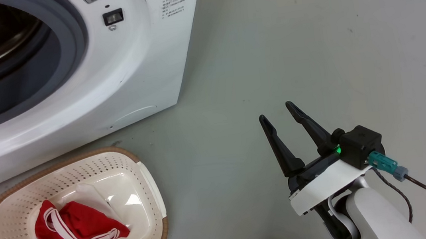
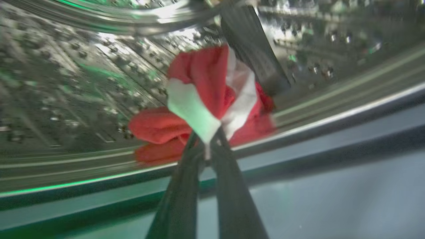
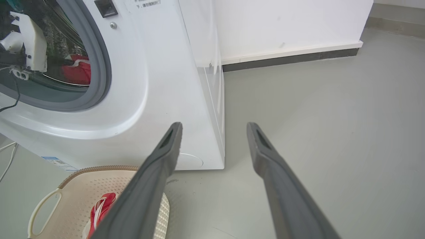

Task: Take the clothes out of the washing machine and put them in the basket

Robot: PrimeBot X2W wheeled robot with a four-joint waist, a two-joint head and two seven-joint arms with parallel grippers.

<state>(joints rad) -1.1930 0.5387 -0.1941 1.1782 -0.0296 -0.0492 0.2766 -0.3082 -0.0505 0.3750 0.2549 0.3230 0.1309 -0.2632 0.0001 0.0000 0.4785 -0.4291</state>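
The left gripper (image 2: 207, 142) has its two dark fingers pressed together on a fold of a red garment (image 2: 202, 83) with white trim. The cloth bunches just past the fingertips against the perforated steel drum (image 2: 66, 83). A dark ridge (image 2: 252, 43) on the drum wall rises behind the cloth, the grey rubber ring (image 2: 332, 159) runs below, and the whole view is blurred.

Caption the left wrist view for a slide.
Left hand shut on a red-and-white garment inside the steel drum.
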